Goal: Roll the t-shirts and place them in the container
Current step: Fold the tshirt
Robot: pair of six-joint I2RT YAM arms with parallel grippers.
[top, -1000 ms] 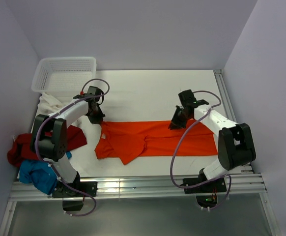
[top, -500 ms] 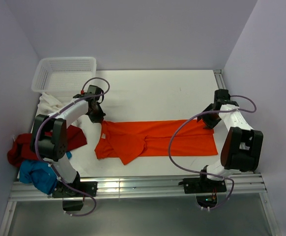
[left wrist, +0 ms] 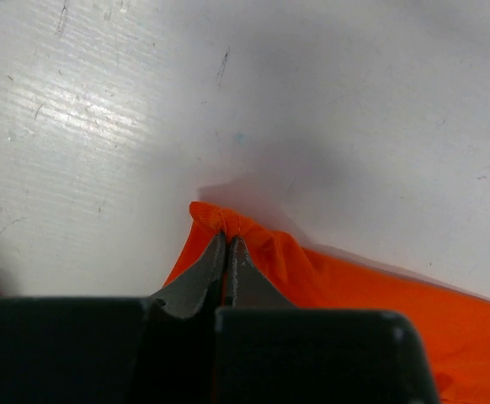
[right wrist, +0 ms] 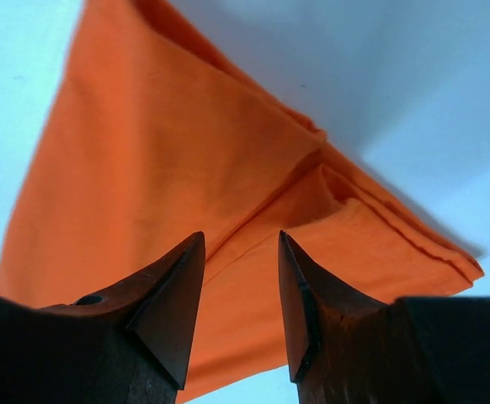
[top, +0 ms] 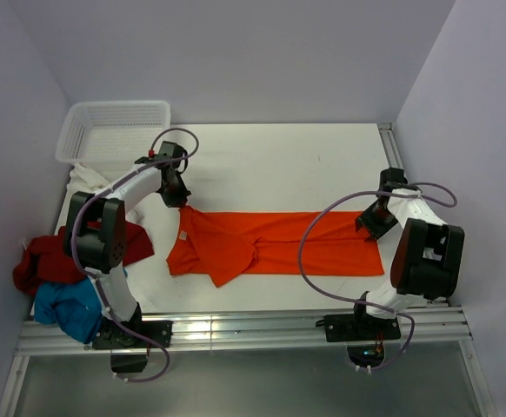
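A bright orange t-shirt (top: pixel 279 248) lies folded into a long strip across the table, collar end on the left. My left gripper (top: pixel 180 200) is shut on its far left corner, and the left wrist view shows the fingertips (left wrist: pixel 228 238) pinching a small peak of orange cloth (left wrist: pixel 354 295). My right gripper (top: pixel 370 224) hovers at the strip's right end. Its jaws (right wrist: pixel 241 236) stand open just above the layered orange cloth (right wrist: pixel 186 151), with nothing between them. Dark red (top: pixel 40 261), blue (top: pixel 66 308) and white (top: pixel 88 182) t-shirts lie heaped at the table's left edge.
A white mesh basket (top: pixel 114 130) stands at the back left corner. Bare white tabletop (top: pixel 279 165) lies beyond the orange strip. A metal rail (top: pixel 392 156) runs along the table's right edge, close to my right arm.
My right gripper has left the strip's upper middle edge, swung to the right end and opened. The left gripper drew its corner slightly toward the back of the table, straightening the strip.
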